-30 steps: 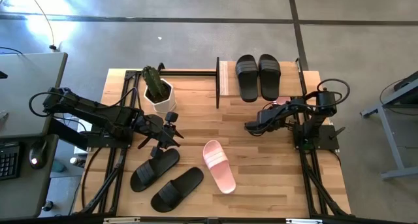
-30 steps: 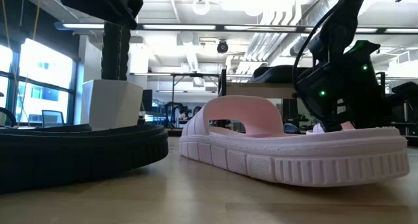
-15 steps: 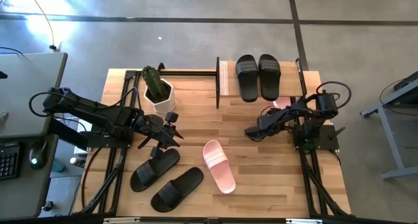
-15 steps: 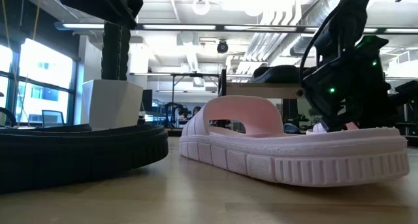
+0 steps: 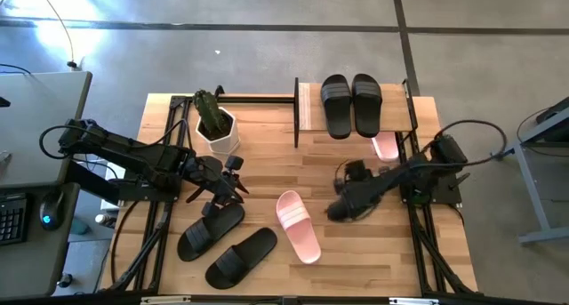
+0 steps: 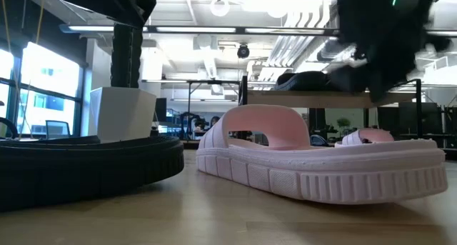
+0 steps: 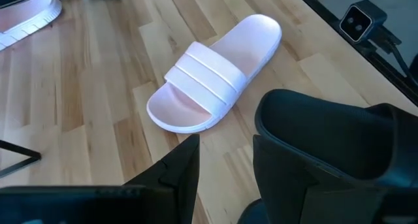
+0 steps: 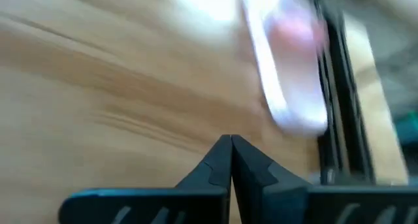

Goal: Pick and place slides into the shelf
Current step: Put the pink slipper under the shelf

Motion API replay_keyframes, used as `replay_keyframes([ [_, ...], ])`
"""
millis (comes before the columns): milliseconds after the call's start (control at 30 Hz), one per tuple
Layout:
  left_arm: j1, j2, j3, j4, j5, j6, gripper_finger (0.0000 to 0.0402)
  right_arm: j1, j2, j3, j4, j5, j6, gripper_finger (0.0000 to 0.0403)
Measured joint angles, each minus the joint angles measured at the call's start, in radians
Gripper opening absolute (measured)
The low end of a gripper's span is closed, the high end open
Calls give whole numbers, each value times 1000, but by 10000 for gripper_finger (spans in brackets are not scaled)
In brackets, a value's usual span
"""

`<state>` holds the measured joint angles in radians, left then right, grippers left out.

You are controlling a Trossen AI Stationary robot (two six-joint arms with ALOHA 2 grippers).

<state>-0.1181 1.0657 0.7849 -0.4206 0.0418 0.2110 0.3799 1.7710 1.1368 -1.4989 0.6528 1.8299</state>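
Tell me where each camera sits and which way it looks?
High view: above, looking down; both arms, left gripper, right gripper.
Low view: tabletop level, facing the pink slide.
Left wrist view: past its fingers to that pink slide.
Right wrist view: past shut fingers at the table.
High, low, left wrist share the pink slide.

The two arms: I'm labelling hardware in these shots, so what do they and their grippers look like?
Both arms are dark, jointed and slim, trailing looping black cables. The left gripper and right gripper are black too; the right wrist view shows its fingers tapering to a point. No markings are visible.
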Motion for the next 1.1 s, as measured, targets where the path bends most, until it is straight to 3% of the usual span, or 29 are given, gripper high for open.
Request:
replay_keyframes([
  [100, 0, 0, 0, 4, 0, 1, 129, 84, -3, 168, -77, 157, -80, 0],
  [200, 0, 0, 0, 6, 0, 1, 129, 144, -42, 307, -13, 296, -330, 0],
  [367, 0, 0, 0, 12, 0, 9, 129, 179, -50, 574, 70, 334, -759, 0],
  [533, 0, 0, 0, 14, 7, 18, 129, 169, -51, 773, 260, 209, -1222, 0],
  [733, 0, 0, 0, 24, 14, 17, 129, 147, -51, 873, 438, -3, -1614, 0],
  [900, 0, 0, 0, 29, 14, 17, 129, 117, -35, 873, 466, -211, -1735, 0],
  [1100, 0, 0, 0, 29, 14, 16, 129, 110, 42, 870, 462, -212, -1791, 1],
])
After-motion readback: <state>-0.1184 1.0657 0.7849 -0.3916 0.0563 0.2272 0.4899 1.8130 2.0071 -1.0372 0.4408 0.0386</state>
